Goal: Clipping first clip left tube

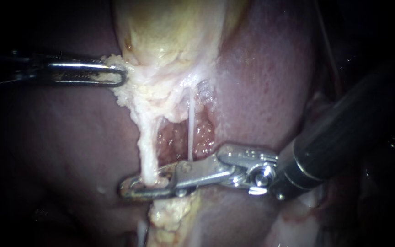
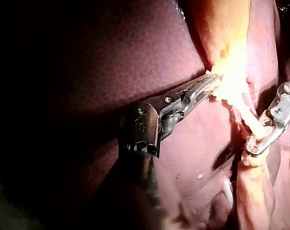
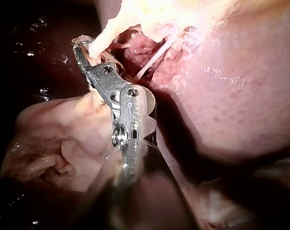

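Observation:
The left tube (image 1: 148, 151) is a pale, thick strand running down from the yellowish gallbladder (image 1: 170, 32). My right instrument (image 1: 138, 186) comes in from the right and its jaws are shut on this tube low down, one on each side. The right wrist view shows the same grip (image 3: 85, 50) on the left tube (image 3: 104, 40). A thin white right tube (image 1: 191, 123) runs just beside it, free of the jaws. My left instrument (image 1: 115, 75) has its jaws shut on fatty tissue at the gallbladder's edge, holding it out to the left, as the left wrist view (image 2: 209, 82) confirms.
Dark red liver (image 1: 270, 82) surrounds the site on both sides. Between the two tubes lies a window of raw reddish tissue (image 1: 204, 137). A lump of yellow fat (image 1: 170, 215) sits under my right instrument's jaws. Pale folded tissue (image 3: 63, 139) lies beside my right instrument's shaft.

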Controlling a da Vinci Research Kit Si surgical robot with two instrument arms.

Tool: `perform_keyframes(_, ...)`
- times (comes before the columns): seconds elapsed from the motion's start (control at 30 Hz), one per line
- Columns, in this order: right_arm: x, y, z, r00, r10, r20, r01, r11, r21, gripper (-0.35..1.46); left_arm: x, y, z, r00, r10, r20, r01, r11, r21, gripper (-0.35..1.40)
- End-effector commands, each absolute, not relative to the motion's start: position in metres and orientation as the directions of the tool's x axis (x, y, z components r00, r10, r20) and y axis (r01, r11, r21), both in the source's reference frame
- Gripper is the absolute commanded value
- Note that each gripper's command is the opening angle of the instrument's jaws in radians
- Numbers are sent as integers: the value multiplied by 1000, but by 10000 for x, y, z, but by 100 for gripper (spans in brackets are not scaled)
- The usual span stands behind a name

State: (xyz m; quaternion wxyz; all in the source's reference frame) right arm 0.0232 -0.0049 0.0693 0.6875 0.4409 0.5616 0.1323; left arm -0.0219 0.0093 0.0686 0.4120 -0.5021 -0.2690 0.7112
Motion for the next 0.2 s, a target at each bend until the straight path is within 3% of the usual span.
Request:
perform_keyframes(0.03,233,-50,694,334,677,-657,313,577,754,-35,-219,93,686,-156,856,-492,-316,-516,-796,-35)
perform_keyframes(0.2,233,-50,694,333,677,-656,313,577,754,-35,-219,93,686,-156,856,-492,-316,-516,-796,-35)
